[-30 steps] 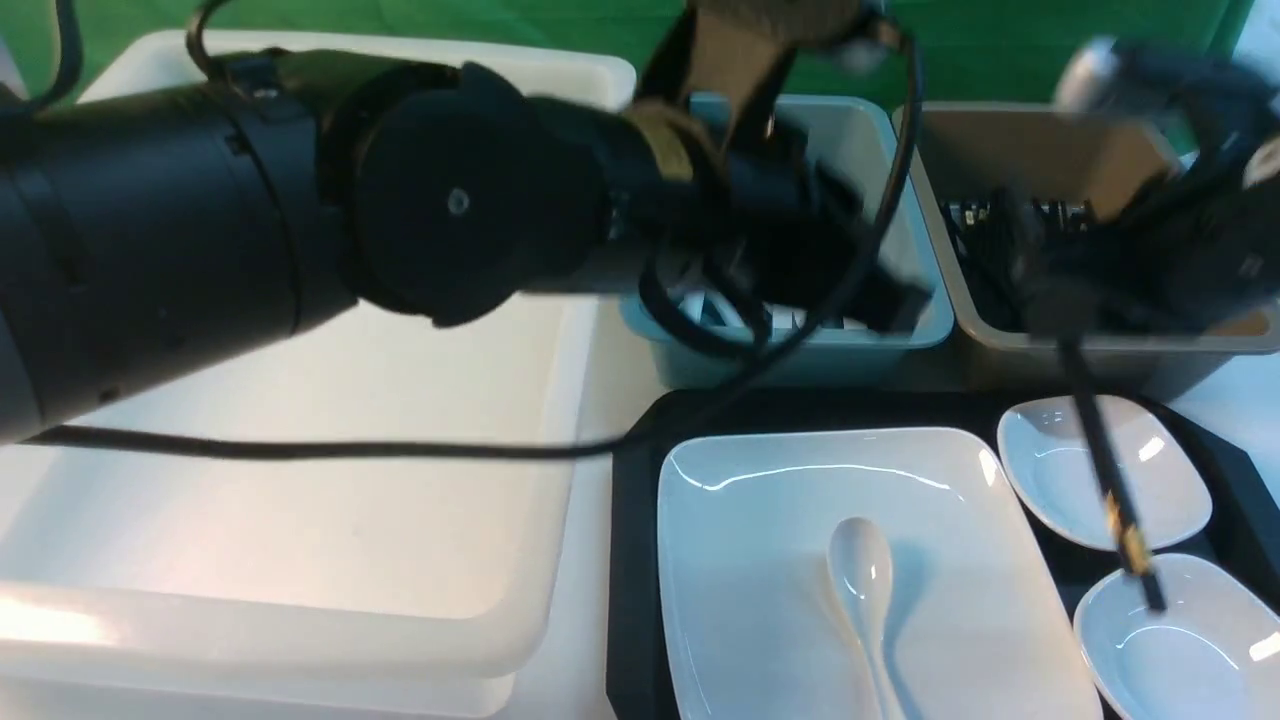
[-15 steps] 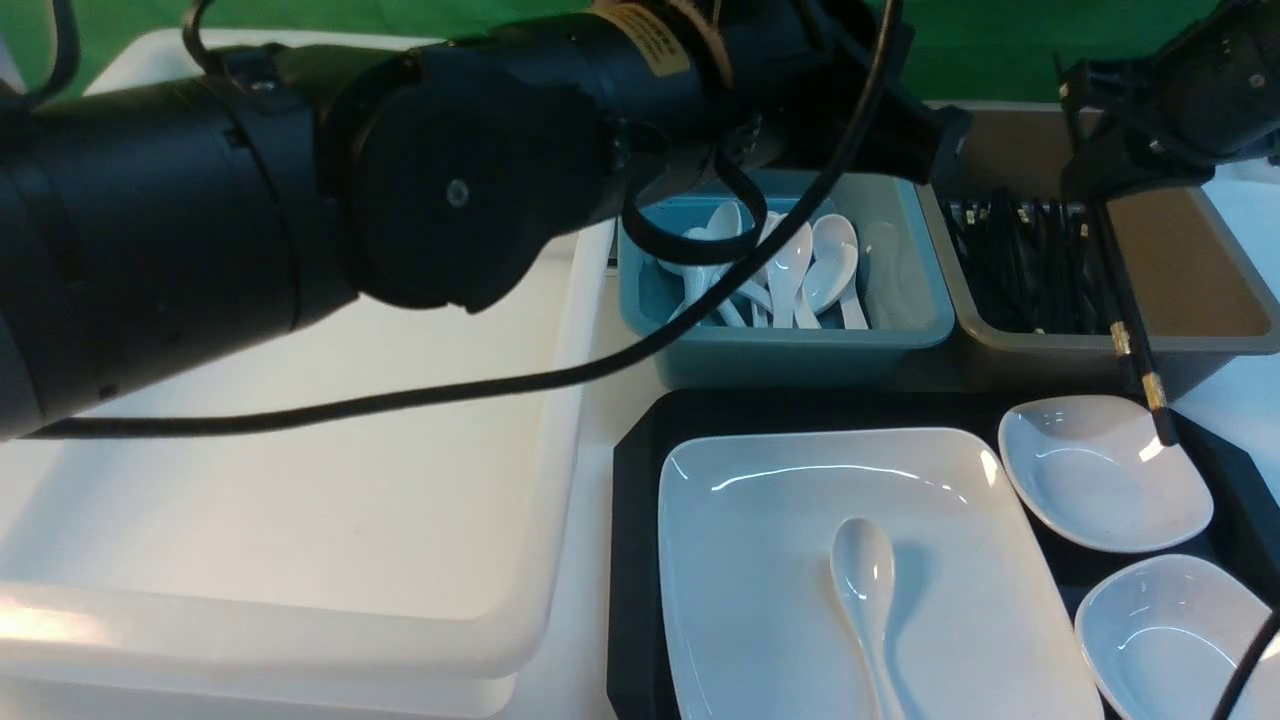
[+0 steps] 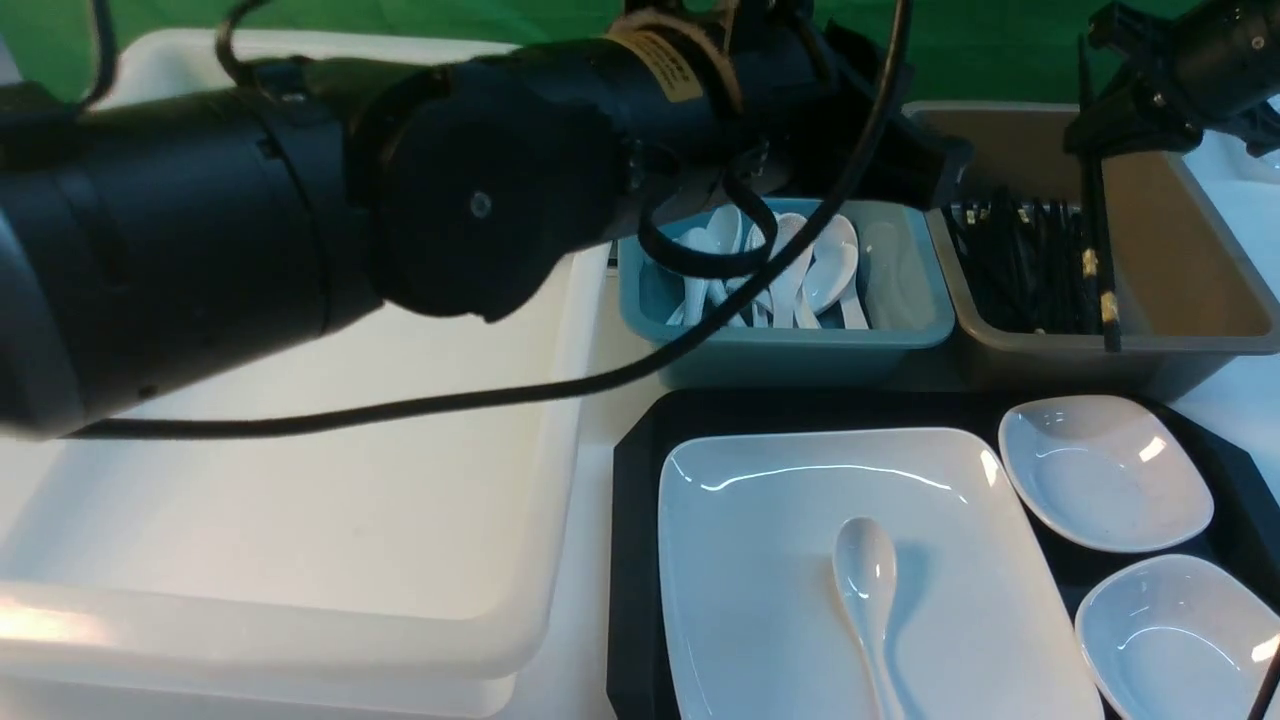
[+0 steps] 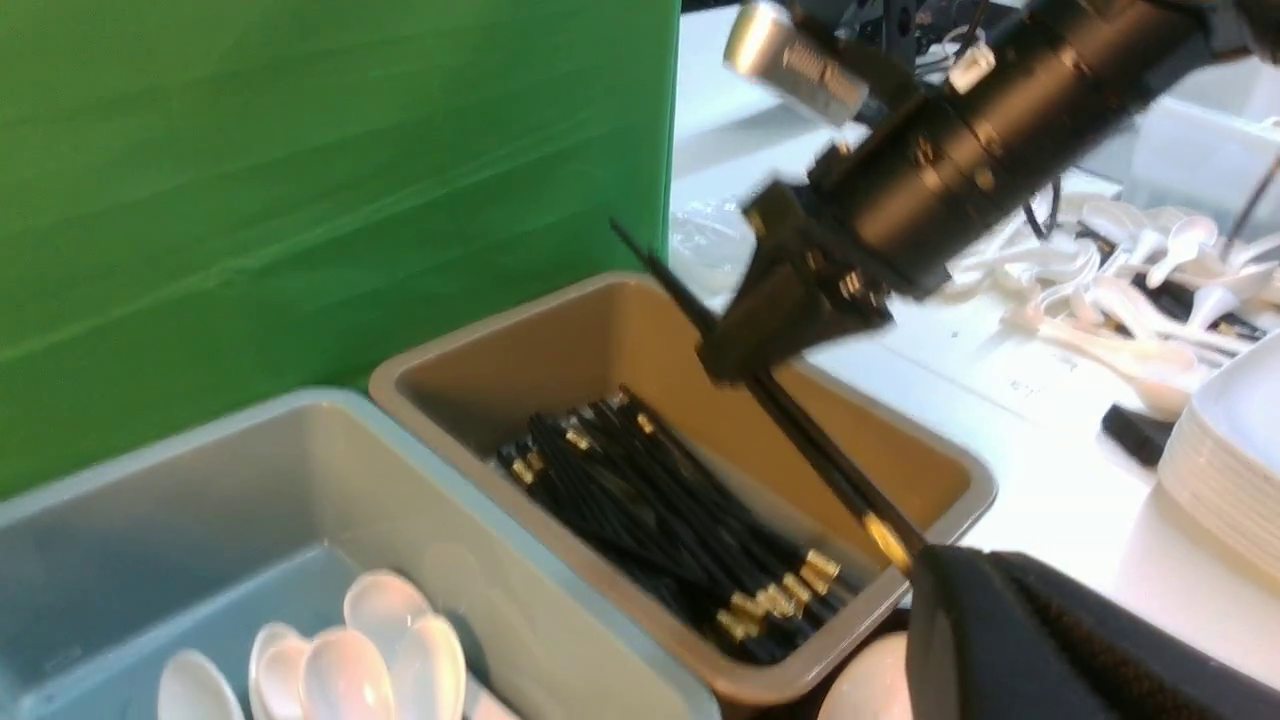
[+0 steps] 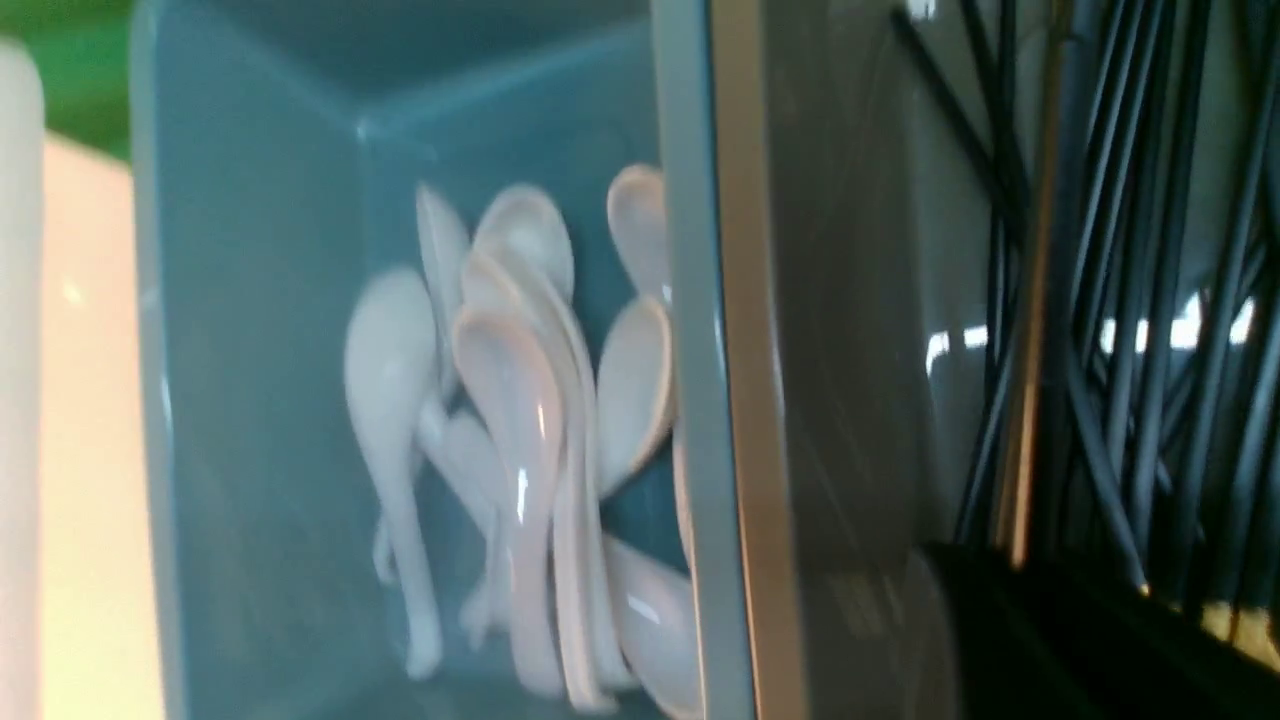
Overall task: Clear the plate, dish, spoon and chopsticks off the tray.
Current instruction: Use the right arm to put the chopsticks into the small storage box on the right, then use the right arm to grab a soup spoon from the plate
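Note:
The large white plate [image 3: 800, 560] lies on the black tray [image 3: 630, 560], with the white spoon [image 3: 868, 590] on it. Two small white dishes [image 3: 1105, 470] [image 3: 1175, 640] sit on the tray's right side. My right gripper [image 3: 1095, 150] is shut on the black chopsticks [image 3: 1098, 250], which hang almost upright over the brown tub [image 3: 1190, 260]. The left wrist view shows that grip [image 4: 765, 350] and the sticks [image 4: 830, 465]. My left arm reaches across above the blue tub; its gripper end [image 3: 930, 165] is dark, and only a black finger [image 4: 1050, 640] shows.
The blue tub [image 3: 900, 345] holds several white spoons [image 5: 520, 430]. The brown tub holds many black chopsticks [image 4: 650, 500]. A big white tub [image 3: 300, 450] stands left of the tray. Stacked plates [image 4: 1230, 470] and loose spoons lie on the table to the right.
My right gripper has carried the chopsticks back, from over the small dishes to over the brown tub. My left arm has risen a little above the blue tub.

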### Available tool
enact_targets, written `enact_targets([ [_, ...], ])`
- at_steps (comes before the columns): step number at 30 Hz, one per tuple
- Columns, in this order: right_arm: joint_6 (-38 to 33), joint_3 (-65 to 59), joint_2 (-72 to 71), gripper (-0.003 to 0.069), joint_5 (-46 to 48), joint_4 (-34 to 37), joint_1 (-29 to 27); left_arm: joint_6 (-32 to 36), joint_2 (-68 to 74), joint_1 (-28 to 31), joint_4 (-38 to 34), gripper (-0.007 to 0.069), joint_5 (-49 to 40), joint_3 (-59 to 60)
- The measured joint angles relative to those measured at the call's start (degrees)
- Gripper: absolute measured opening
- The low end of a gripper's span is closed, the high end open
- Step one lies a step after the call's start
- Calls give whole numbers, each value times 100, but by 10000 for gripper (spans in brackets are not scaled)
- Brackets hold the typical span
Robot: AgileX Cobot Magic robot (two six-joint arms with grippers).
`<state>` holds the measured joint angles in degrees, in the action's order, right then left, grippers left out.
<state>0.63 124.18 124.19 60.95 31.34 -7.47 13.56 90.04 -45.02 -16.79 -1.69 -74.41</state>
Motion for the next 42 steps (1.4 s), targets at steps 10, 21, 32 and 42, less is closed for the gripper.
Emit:
enact_targets([
  [10,678,1137,1107,72,-486,472,-394,0,328,0,0,2,-111,0],
  [21,913,1155,1386,235,-1055,97,-187,0,328,0,24,2,-105,0],
  [32,123,1497,814,198,574,-517,-260,-597,390,0,9,2,-2339,-370],
  [42,-506,-615,-2481,36,585,-1117,-84,-1605,1240,-408,179,2,-5209,-1730],
])
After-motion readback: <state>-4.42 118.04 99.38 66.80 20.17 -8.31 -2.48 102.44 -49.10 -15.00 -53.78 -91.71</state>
